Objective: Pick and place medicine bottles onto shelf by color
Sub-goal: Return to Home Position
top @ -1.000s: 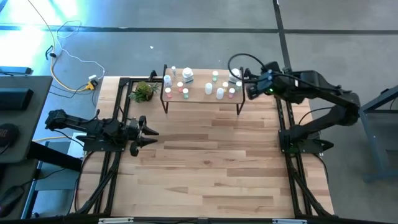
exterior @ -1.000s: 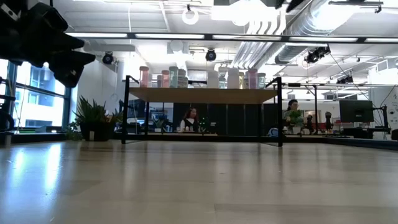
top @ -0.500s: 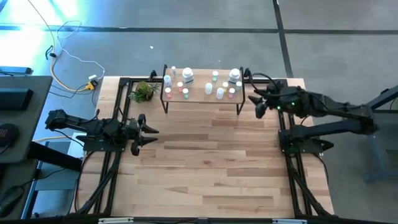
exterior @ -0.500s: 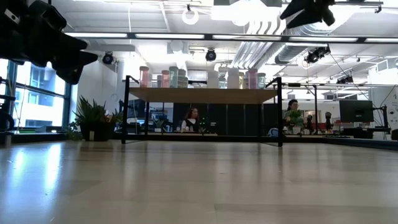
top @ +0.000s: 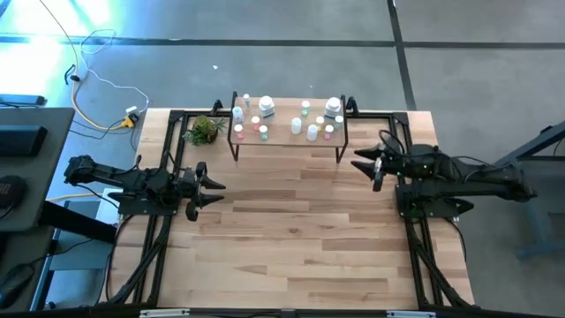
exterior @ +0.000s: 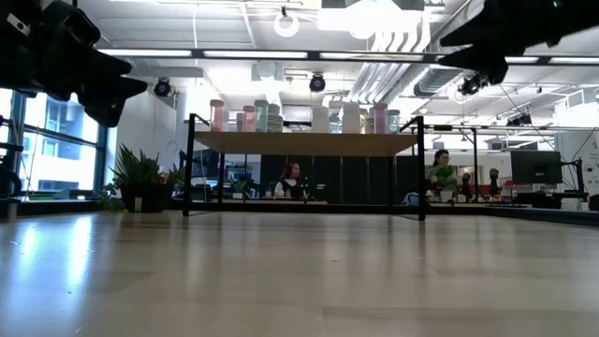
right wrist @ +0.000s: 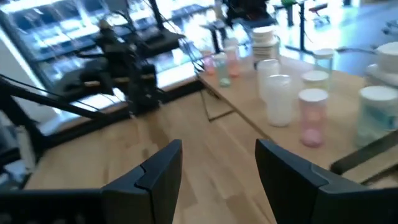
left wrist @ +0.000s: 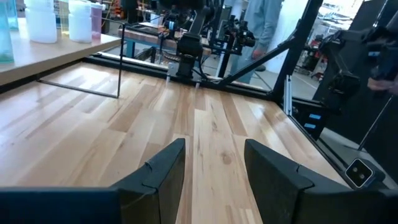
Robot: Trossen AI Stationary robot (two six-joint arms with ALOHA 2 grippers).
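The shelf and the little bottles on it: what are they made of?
The shelf top looks like pale, matte wood, plank-like and light tan. Its thin black legs are probably metal rod. The bottles seem to be plastic: cloudy white or pink, softly translucent, though that is hard to confirm.

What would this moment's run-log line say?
medicine bottles: on shelf | left pincer: open, empty, at left of table | right pincer: open, empty, apart from shelf's right end

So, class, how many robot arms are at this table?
2. The left arm lies over the table's left edge, and the right arm lies over its right edge. Neither is hidden.
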